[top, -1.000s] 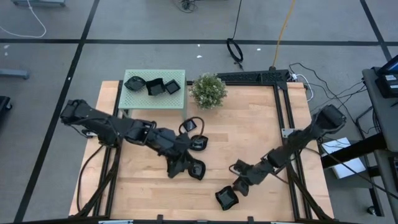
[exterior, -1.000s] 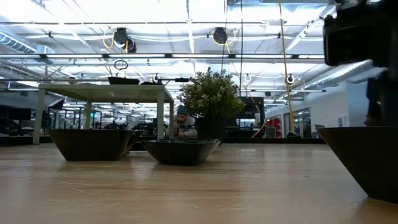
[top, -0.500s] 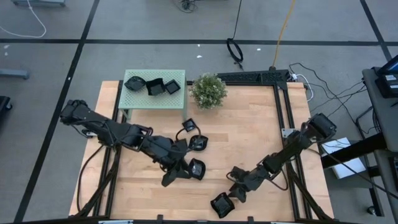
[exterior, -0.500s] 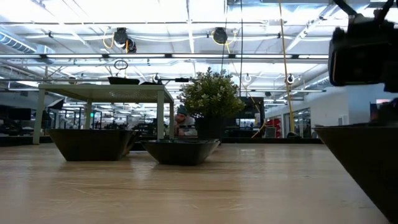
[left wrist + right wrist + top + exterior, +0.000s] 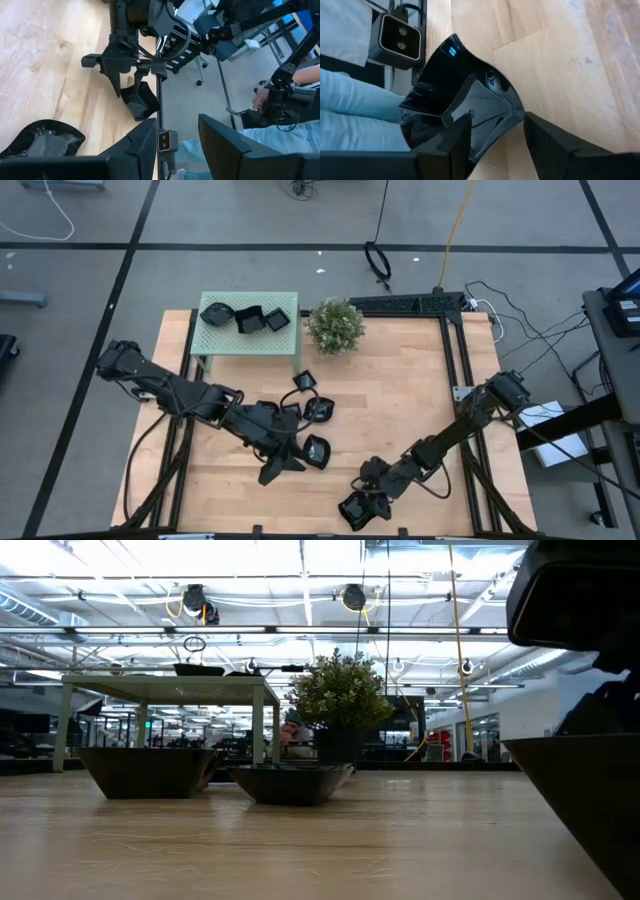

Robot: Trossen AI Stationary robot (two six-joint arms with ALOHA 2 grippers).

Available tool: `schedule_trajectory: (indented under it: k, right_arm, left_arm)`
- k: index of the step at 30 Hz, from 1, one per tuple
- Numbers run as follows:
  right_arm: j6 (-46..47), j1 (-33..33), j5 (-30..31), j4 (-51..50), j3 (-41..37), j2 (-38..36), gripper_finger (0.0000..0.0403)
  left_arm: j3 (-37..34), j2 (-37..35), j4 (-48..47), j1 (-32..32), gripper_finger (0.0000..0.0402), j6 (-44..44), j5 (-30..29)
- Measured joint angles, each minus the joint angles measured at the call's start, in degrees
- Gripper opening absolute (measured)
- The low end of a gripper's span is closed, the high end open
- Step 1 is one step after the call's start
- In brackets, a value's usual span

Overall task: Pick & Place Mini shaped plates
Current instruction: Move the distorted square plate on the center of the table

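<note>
Looking down, I am seeing three mini shaped plates (image 5: 246,317) sitting on the green stand (image 5: 250,340) at upper left. Five more plates are lying loose (image 5: 315,409) mid-table. My right gripper (image 5: 362,502), fingers part-open, is straddling the rim of a plate (image 5: 353,512) at the bottom edge. My left gripper (image 5: 287,463) is hovering part-open beside another (image 5: 317,451), holding nothing.
</note>
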Motion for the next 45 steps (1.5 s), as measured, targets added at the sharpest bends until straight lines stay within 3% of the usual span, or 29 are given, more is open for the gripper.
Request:
schedule_trajectory:
  k: [4,9,11,16,23,28,33,45]
  right_arm:
    - [-3.21,0.00,-0.04,0.49,0.12,-0.04,0.0128]
    - [-5.80,-0.02,-0.16,0.49,0.12,-0.39,0.0027]
    - [-6.35,-0.04,-0.33,0.43,0.12,-0.34,0.0010]
    - [-6.89,-1.91,-0.34,0.59,0.12,-0.34,0.0001]
    - [-11.04,-9.52,-0.38,0.85,0.12,-0.37,0.0001]
    - [-14.02,-16.26,-5.77,0.87,0.12,-0.37,0.0000]
    - [-20.07,-20.52,-6.36,0.42,0.52,-0.37,0.0000]
    - [-31.44,-26.84,-6.18,-0.38,11.46,5.71,0.0000]
  left_arm:
    - [0.00,0.00,-0.02,0.00,0.0147,-0.64,-0.02]
    - [0.00,0.00,0.02,0.00,0.0147,-1.56,-0.04]
    - [0.00,0.00,0.04,0.00,0.0147,-2.20,-0.07]
    - [0.00,0.00,0.05,0.00,0.0147,-4.64,-0.07]
    - [0.00,0.00,1.56,0.00,0.0147,-5.80,-0.08]
    - [0.00,0.00,1.81,0.00,0.0147,-5.77,-0.09]
    - [0.00,0.00,1.84,0.00,0.0147,-5.75,-0.09]
    - [0.00,0.00,1.81,0.34,0.0147,-4.22,-3.56]
